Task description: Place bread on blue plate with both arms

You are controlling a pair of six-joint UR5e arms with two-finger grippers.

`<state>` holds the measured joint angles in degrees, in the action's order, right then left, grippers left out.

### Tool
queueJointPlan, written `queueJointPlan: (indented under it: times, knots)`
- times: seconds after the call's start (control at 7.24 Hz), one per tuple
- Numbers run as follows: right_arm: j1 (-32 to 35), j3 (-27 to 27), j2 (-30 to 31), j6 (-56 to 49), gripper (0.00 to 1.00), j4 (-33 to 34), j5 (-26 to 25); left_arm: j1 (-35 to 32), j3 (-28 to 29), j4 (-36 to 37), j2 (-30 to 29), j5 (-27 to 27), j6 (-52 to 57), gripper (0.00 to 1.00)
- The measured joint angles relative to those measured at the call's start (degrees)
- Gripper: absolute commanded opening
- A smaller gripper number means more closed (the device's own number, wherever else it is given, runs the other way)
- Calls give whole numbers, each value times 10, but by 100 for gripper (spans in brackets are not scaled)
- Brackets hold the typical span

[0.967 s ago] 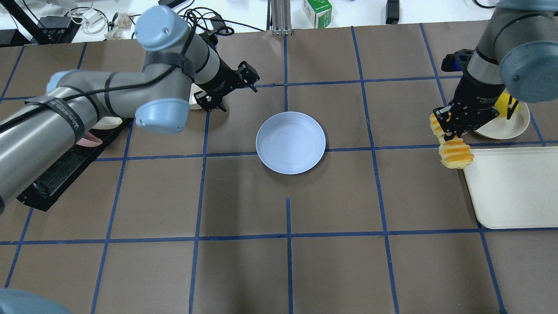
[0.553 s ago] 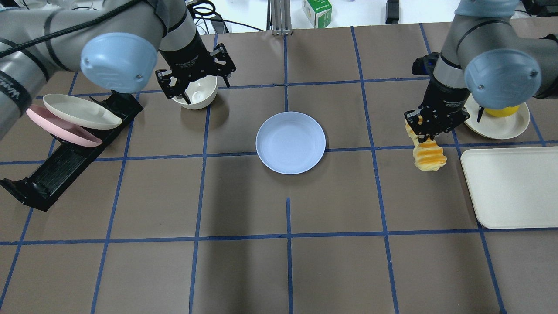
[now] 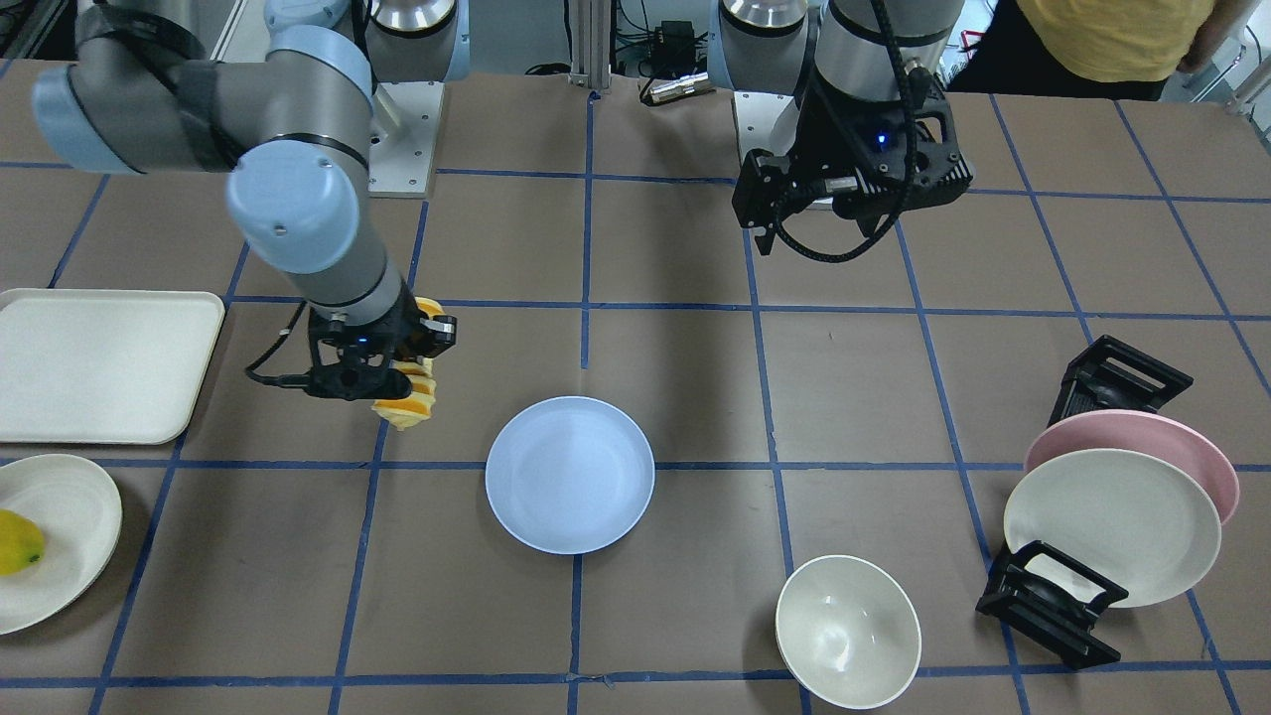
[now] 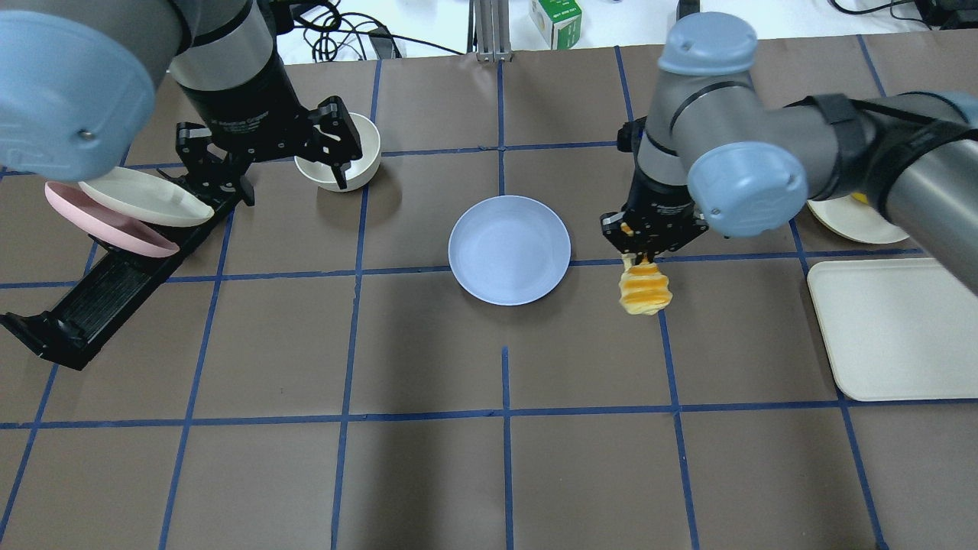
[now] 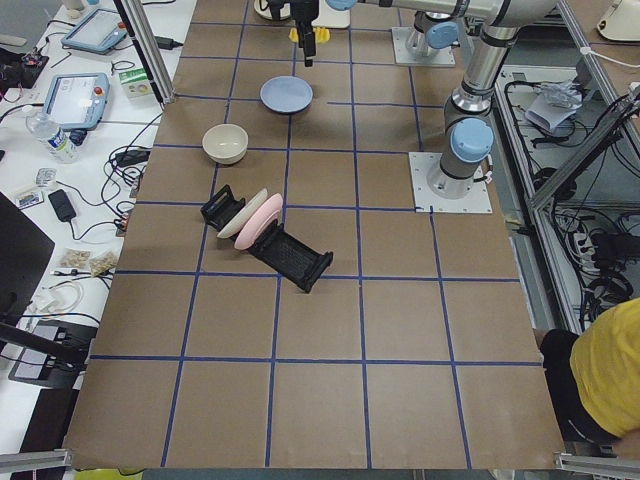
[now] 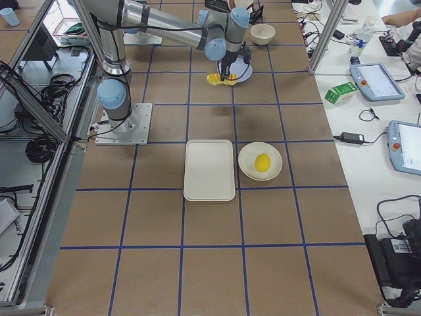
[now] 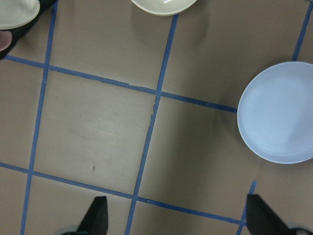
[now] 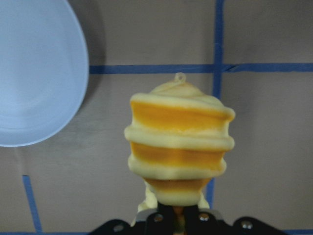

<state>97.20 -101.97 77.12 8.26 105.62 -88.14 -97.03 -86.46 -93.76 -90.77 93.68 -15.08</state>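
The brown tabletop (image 4: pixel 428 344) is ruled into squares by blue tape, and past its far edge a white bench carries cables and a green carton (image 4: pixel 555 21). The right pincer (image 4: pixel 646 256) is clamped on the middle of the bread (image 4: pixel 645 290), which hangs over a tape crossing just beside the blue plate (image 4: pixel 510 250) and not over it. The left pincer (image 7: pixel 176 210) is spread wide over bare tabletop near a cream bowl (image 4: pixel 359 149), gripping nothing.
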Motion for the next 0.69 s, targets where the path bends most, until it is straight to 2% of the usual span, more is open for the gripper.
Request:
queueJointPlan:
  times: [0.28, 0.69]
  knots:
    - [64, 24, -42, 103, 0, 60, 47, 0, -11, -8, 17, -9, 147, 100]
    - [125, 112, -140, 184, 0, 91, 74, 12, -17, -4, 15, -75, 213, 100]
